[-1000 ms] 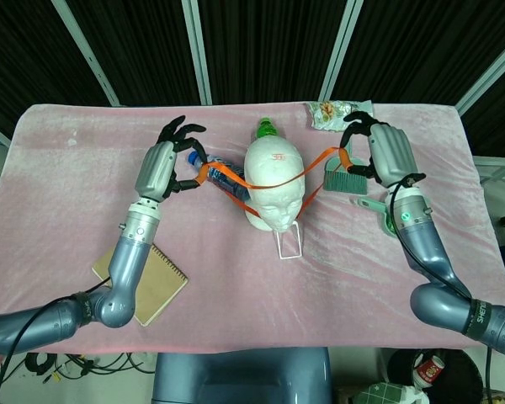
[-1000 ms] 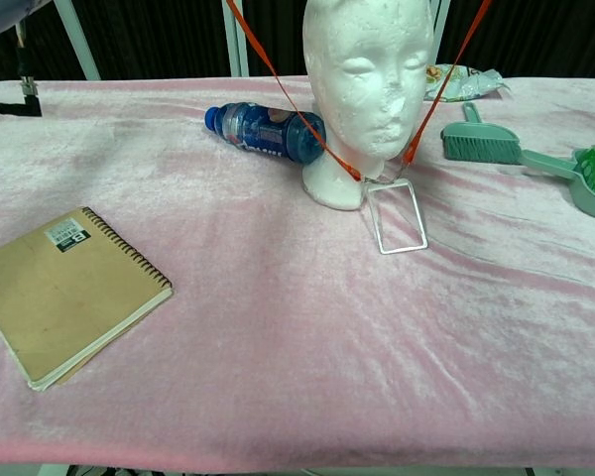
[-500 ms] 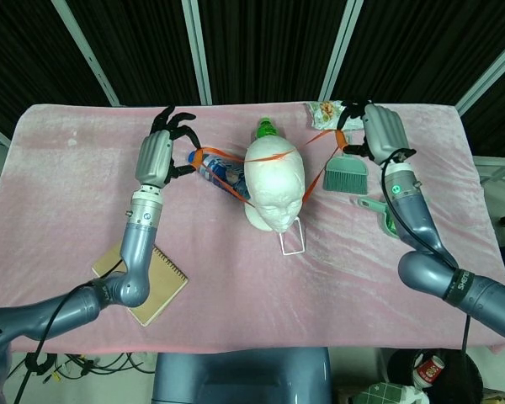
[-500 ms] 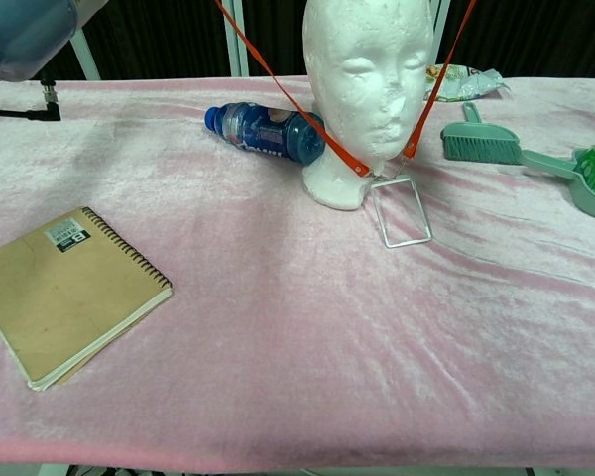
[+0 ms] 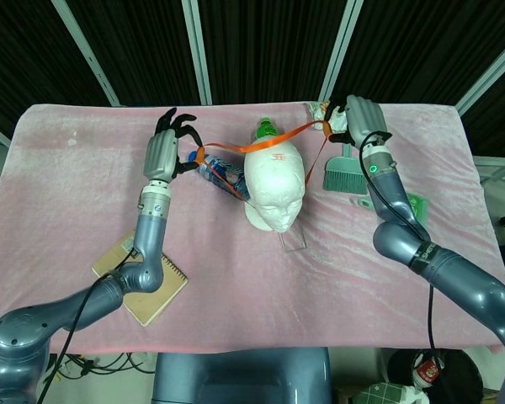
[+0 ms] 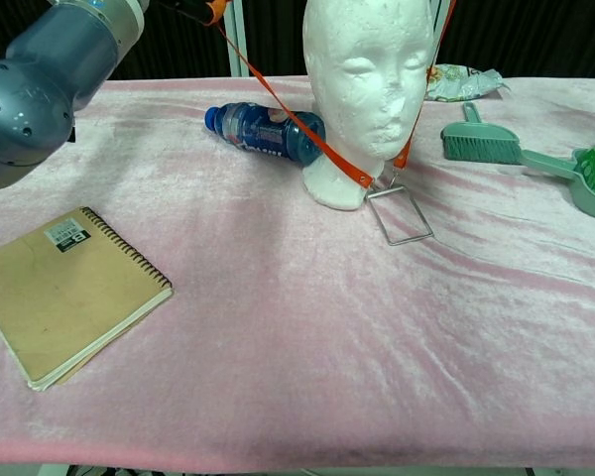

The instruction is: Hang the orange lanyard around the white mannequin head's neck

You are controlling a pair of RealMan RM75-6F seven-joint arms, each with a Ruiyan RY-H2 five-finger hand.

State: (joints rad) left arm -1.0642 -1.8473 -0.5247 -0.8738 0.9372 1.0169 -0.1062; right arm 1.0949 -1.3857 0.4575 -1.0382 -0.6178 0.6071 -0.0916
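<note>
The white mannequin head (image 5: 273, 187) (image 6: 367, 89) stands upright at the table's middle. The orange lanyard (image 5: 227, 152) (image 6: 299, 125) is stretched in a loop over it. Its top run crosses the back of the crown, and a strap drops down each side of the face. The clear badge holder (image 5: 295, 241) (image 6: 400, 215) lies tilted on the cloth at the neck's base. My left hand (image 5: 170, 150) holds the strap to the left of the head. My right hand (image 5: 353, 116) holds it to the right, near the table's back edge. In the chest view only my left arm (image 6: 50, 69) shows.
A blue water bottle (image 5: 212, 172) (image 6: 268, 132) lies left of the neck, under the left strap. A green bottle (image 5: 267, 130) stands behind the head. A green brush and dustpan (image 5: 345, 175) (image 6: 484, 145) and a snack packet (image 6: 463, 81) lie right. A brown notebook (image 5: 151, 284) (image 6: 64, 293) lies front left.
Both hands moved toward the table's back, carrying the strap from across the forehead to the back of the crown. The badge holder slid closer to the neck.
</note>
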